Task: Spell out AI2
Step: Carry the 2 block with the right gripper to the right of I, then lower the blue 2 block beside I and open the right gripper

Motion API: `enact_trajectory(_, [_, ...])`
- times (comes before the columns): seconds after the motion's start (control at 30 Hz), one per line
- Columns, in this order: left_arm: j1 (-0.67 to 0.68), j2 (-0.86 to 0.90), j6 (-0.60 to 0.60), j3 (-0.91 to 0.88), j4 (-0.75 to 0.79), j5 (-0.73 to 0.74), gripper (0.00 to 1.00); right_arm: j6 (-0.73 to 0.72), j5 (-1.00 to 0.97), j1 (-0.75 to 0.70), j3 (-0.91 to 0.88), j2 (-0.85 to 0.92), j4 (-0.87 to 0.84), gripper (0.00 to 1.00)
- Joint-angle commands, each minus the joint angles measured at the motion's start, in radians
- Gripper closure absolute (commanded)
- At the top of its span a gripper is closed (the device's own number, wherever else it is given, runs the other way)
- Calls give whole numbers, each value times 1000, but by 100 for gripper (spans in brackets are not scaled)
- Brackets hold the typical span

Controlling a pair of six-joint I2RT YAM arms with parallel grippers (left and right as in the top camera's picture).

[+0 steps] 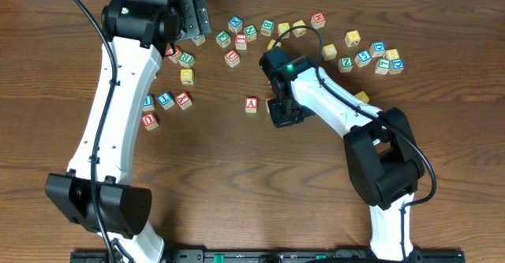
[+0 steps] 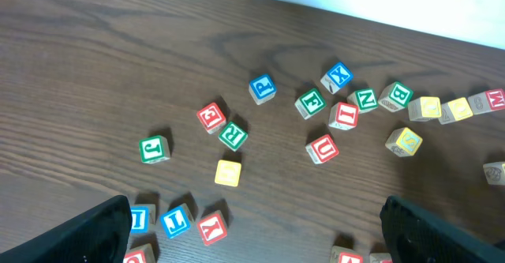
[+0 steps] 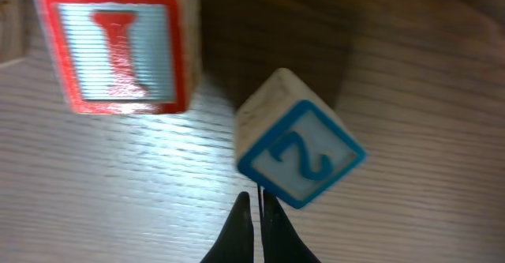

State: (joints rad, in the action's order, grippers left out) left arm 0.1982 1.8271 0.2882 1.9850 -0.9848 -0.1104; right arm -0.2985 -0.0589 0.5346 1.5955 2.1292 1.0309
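Right hand (image 3: 256,219) low over the counter (image 3: 95,184), fingertips (image 3: 239,227) pressed together, empty. Just beside the tips, blue 2 block (image 3: 300,156), turned corner-on. Red I block (image 3: 118,50) far left, apart. Red A block (image 1: 251,104) left again. Likely light, rigid, smooth wood; best pinched across two flat opposite sides, not corners

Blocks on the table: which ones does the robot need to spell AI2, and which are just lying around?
Needed: red A block, red I block, blue 2 block.
Lying about: green J block, blue X block, red U block, green E block.
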Motion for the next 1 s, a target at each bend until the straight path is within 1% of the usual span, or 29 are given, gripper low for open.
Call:
enact_trajectory(0.0, [-1,-9,6,15,-1,-2,0,7,-70,-21,0,5,10,99])
enact_trajectory(0.23, [-1,-9,6,15,-1,-2,0,7,-106,-58,0,5,-3,99])
enact_trajectory(0.43, [-1,-9,6,15,-1,-2,0,19,-121,-90,0,5,-68,99])
enact_trajectory(0.7, [-1,-9,6,15,-1,-2,0,40,-54,-86,0,5,-158,99])
enact_trajectory(0.97, [-1,-9,6,15,-1,-2,1,45,-35,-62,0,5,-187,99])
